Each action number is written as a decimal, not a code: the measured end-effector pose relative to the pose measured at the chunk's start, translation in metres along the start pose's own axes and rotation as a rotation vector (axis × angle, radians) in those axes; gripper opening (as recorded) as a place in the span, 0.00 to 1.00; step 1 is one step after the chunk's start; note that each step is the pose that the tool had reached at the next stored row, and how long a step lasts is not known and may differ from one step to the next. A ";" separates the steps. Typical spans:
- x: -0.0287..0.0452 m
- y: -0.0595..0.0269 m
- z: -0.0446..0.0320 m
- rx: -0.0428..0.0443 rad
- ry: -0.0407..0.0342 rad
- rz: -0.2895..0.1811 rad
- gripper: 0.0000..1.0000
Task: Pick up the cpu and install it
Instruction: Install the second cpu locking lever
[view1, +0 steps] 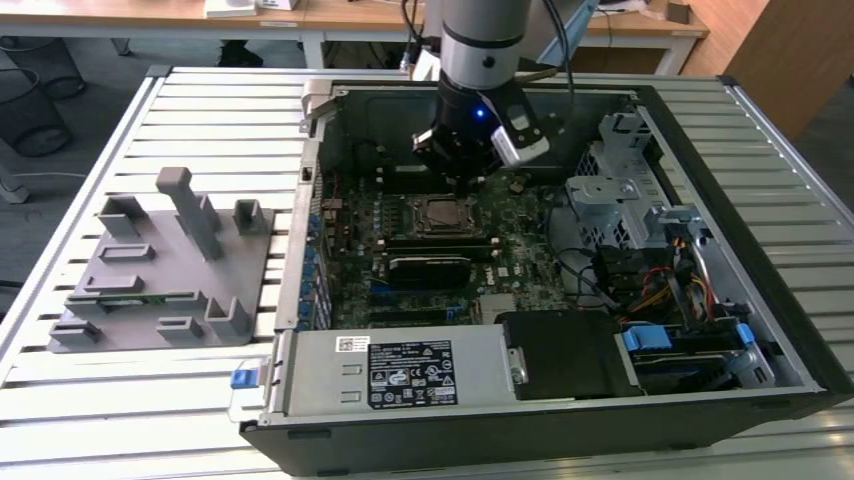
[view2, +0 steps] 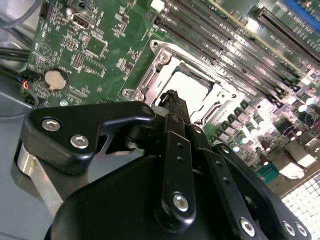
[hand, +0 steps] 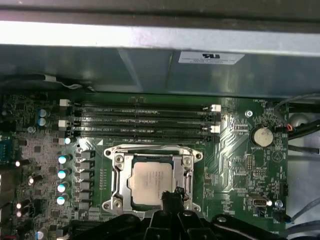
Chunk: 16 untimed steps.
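- Grey slatted tabletop (view1: 200, 130) carries an open computer case (view1: 747, 130); its walls fence the motherboard (view1: 521, 225), leaving room to move only from above.
- The cpu (hand: 152, 181) lies flat in the metal-framed socket (hand: 118, 172), its silver top showing in both wrist views (view2: 192, 90).
- The jaws (view1: 461, 180) hang just above the socket's far edge, apart from the chip, holding nothing; they are closed.
- The gripper's black body hides part of the socket.

Exterior view high above open computer case (view1: 747, 330), both wrist views close over motherboard socket (hand: 152, 177).
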<state>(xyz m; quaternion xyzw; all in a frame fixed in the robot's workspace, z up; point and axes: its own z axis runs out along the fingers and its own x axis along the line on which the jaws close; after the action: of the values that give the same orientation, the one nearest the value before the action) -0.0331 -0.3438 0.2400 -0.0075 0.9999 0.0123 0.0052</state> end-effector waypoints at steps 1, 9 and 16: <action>0.0001 -0.0019 0.0001 -0.0001 -0.0001 0.000 0.11; 0.0017 -0.0185 0.0017 -0.0002 0.0000 0.000 0.11; 0.0024 -0.0200 0.0061 -0.0017 0.0003 0.000 0.11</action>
<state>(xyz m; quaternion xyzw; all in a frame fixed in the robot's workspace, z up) -0.0352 -0.3636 0.2334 -0.0076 0.9999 0.0131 0.0050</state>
